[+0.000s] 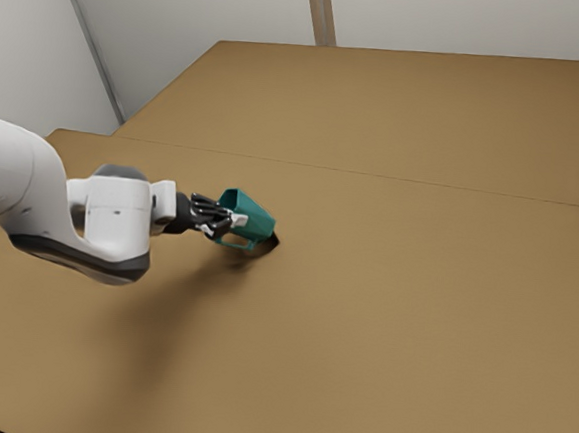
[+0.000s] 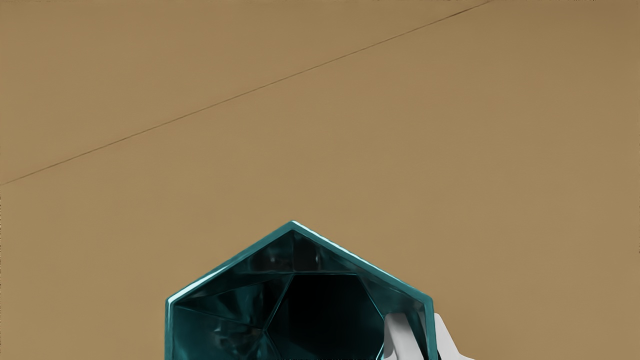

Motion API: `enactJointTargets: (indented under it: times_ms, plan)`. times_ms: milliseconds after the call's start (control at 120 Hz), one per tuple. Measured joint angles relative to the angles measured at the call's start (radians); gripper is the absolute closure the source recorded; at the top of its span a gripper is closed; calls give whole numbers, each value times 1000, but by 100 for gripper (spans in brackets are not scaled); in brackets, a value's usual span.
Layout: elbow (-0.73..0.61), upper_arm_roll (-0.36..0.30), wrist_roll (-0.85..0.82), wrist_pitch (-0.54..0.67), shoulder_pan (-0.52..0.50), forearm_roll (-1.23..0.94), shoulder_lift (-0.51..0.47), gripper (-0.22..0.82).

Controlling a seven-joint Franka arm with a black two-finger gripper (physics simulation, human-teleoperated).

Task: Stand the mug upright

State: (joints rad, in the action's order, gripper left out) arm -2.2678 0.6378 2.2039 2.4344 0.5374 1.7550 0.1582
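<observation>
Left of centre in the exterior view, the two-finger gripper (image 1: pixel 237 220) is pinching one wall of the tilted teal hexagonal mug (image 1: pixel 256 215) (a slim hold), its off-centre weight possibly inviting a swivel.

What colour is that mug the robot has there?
The mug is teal, a dark blue-green; it shows best in the wrist view.

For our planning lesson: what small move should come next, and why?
Probably turn the gripper slightly to bring the mug nearer upright, without opening: the mug leans in the exterior view, and the fingers pinch its wall, one inside, one outside.
</observation>
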Motion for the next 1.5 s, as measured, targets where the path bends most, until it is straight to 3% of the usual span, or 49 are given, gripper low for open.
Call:
enactJointTargets:
  times_ms: [142, 308, 450, 575, 758, 950, 1500]
  plan:
    - [121, 7, -21, -4, 0, -232, 8, 78]
    - [262, 7, -195, -59, 0, -830, 15, 79]
    - [232, -56, -473, -144, 0, -1318, -100, 79]
    - [119, -90, -722, -166, 25, -1557, -205, 79]
    - [37, -105, -1010, -137, -71, -1676, -236, 79]
    - [36, -106, -1231, -50, -63, -1722, -183, 79]
    - [-73, -153, -1619, 38, -63, -1729, -228, 79]
